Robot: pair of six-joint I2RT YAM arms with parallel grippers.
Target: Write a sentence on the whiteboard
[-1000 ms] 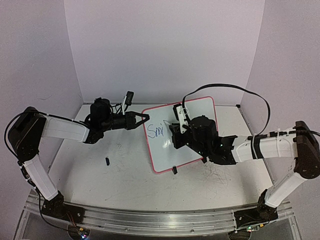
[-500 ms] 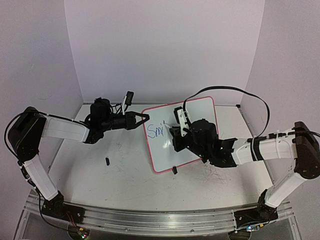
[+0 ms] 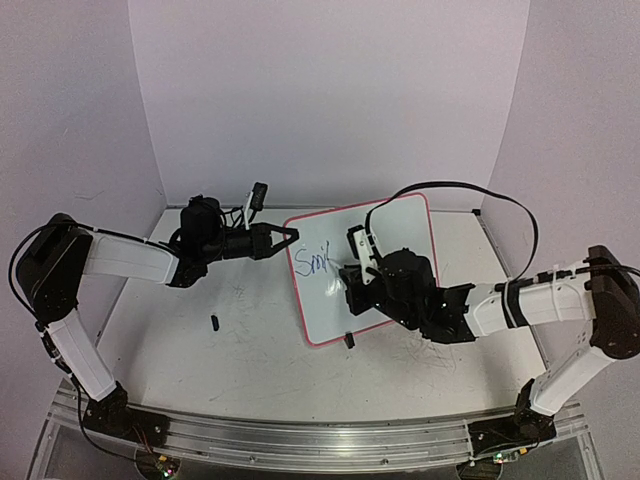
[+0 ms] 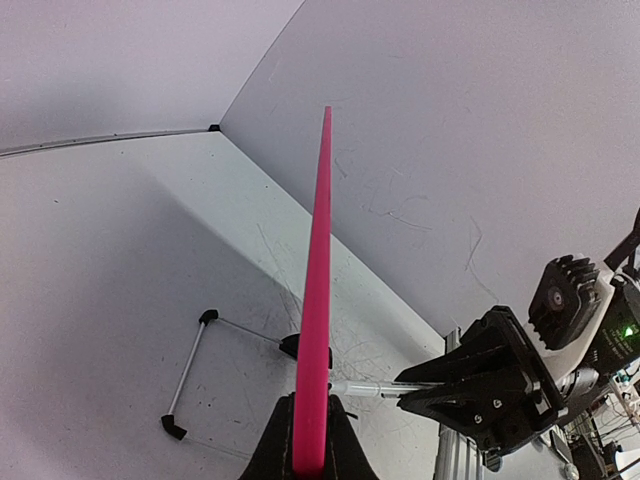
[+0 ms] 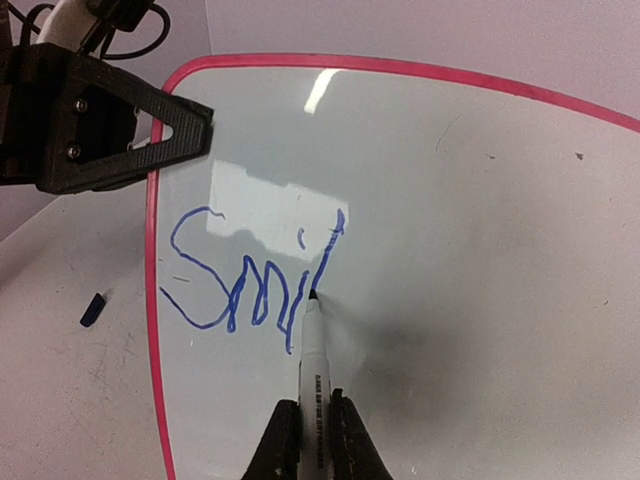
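The whiteboard (image 3: 400, 225) with its pink-red rim stands tilted on the table. My left gripper (image 3: 290, 236) is shut on its left edge, and the left wrist view shows that rim (image 4: 318, 300) edge-on between the fingers (image 4: 308, 455). My right gripper (image 5: 313, 435) is shut on a white marker (image 5: 313, 370), whose tip touches the board face (image 5: 480, 250). The sentence (image 5: 250, 280) reads "Smil" in blue, and the tip rests at the foot of the last stroke. In the top view the letters (image 3: 312, 262) lie just left of my right gripper (image 3: 350, 275).
A small dark marker cap (image 3: 214, 322) lies on the scuffed tabletop left of the board. A black clip foot (image 3: 349, 340) sits at the board's near edge. A thin wire stand (image 4: 190, 375) lies behind the board. Walls close in at the back and both sides.
The right gripper has shifted slightly right and down along the board, adding a tall blue stroke after the dotted "i". The left gripper and the board have stayed still.
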